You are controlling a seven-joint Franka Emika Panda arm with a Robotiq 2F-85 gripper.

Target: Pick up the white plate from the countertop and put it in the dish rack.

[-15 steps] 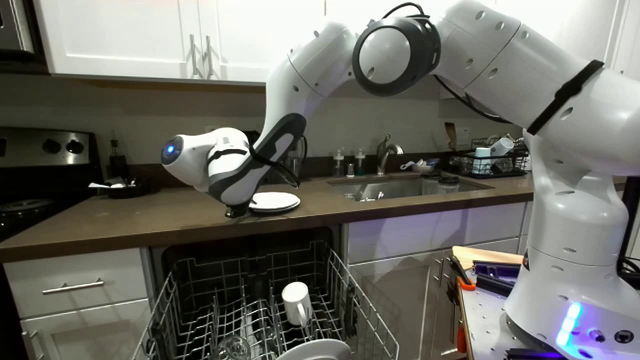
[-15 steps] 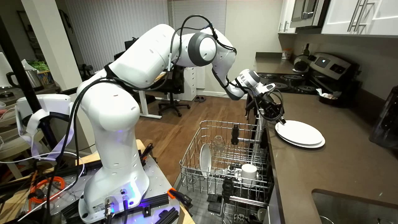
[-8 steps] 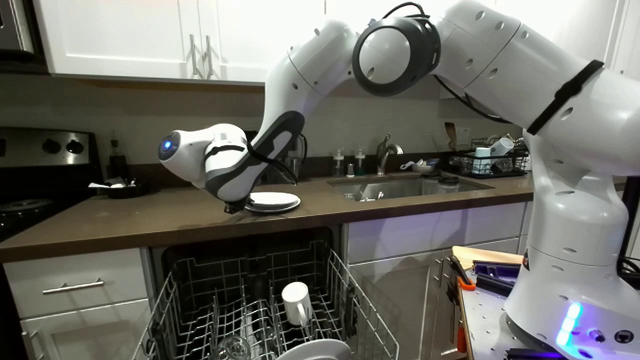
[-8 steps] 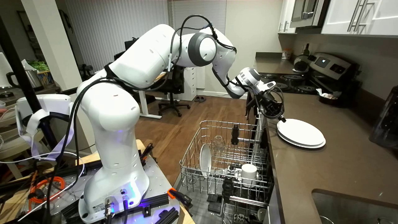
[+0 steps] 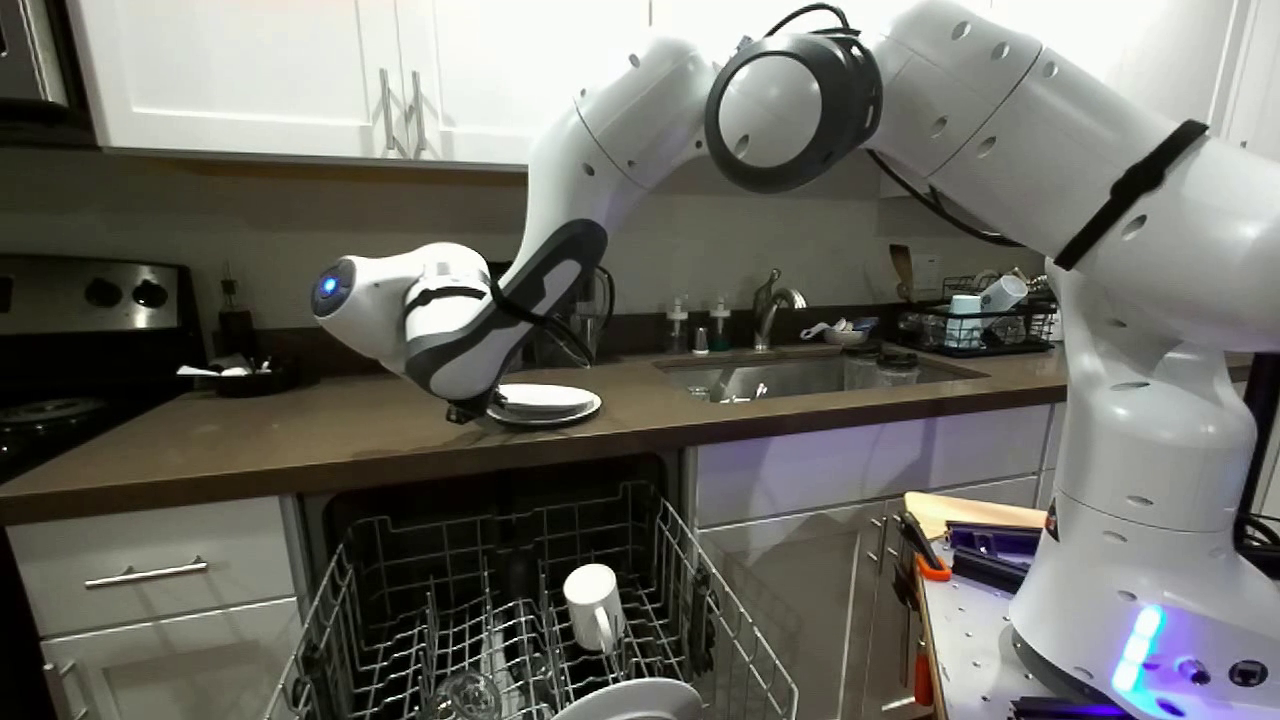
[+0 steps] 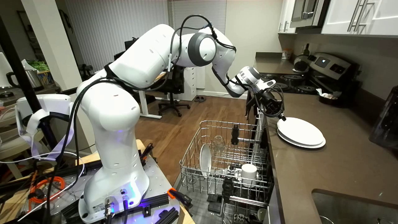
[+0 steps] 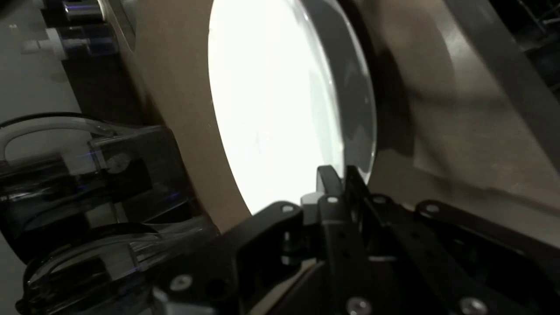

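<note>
- Since one edge of the white plate [image 7: 267, 100] is pinched in the gripper [image 7: 343, 175], the grasp can be called made!
- Tilted, gripped side up, it is held over a second plate [image 7: 356, 96] on the countertop [image 6: 323, 168].
- Farther off, the dish rack [image 5: 515, 615] is not yet reached: lift, carry and placing are all to be done.

From a distance, I see a white cylindrical mug [image 5: 588, 603], a curved metal faucet [image 5: 763, 320] standing behind a steel sink [image 5: 795, 372], and a black wheeled office chair [image 6: 176, 81].
</note>
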